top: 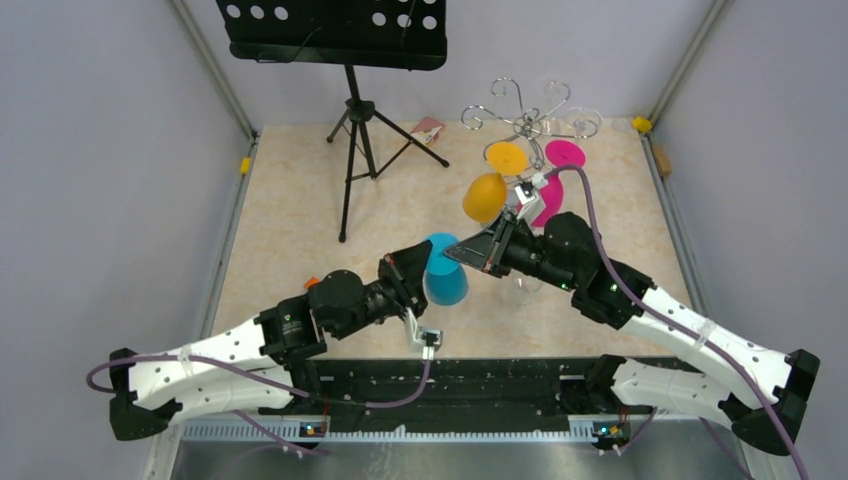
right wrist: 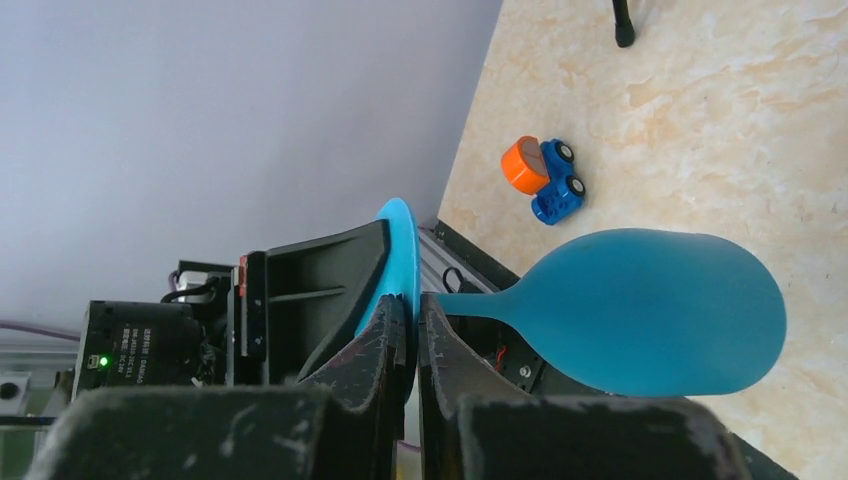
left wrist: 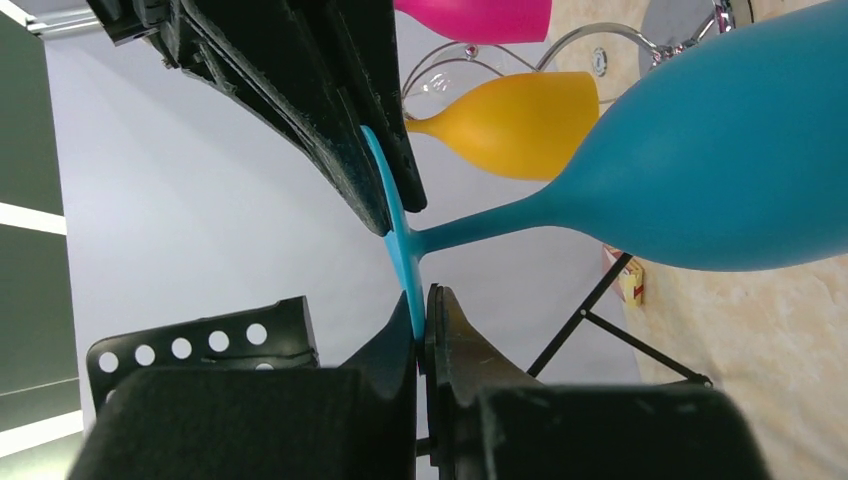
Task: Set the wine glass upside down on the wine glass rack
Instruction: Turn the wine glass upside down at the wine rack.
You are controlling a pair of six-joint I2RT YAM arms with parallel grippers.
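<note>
Both end effectors were clamped on one thing: the left end effector [top: 413, 268] and the right end effector [top: 472, 250] met over the middle of the table [top: 300, 200], a little toward 6 o'clock, and each pinched the foot of the blue wine glass [top: 446, 274]. In the left wrist view, that arm's two black fingers [left wrist: 455, 350] pressed together on the lower rim of the thin blue foot disc, while the other arm's fingers gripped the opposite rim from above. The right wrist view showed the same hold from the other side, its own fingers closed on the disc's edge with the left end effector just behind it. The glass was carried clear of the table, its stem running out sideways from between the two grips and its bowl turned toward the tabletop.

The wine glass rack [top: 527, 124], of shiny chrome wire with curled arms, stood at about 1 o'clock, well apart from the blue glass. At its near side an orange wine glass [top: 485, 197] and a pink wine glass [top: 565, 154] hung bowl-down, feet uppermost. A black music stand [top: 335, 35] on a tripod stood at 11 o'clock. A small blue toy car [right wrist: 545, 178] with an orange piece lay on the table at about 7 o'clock, beside the left arm.
</note>
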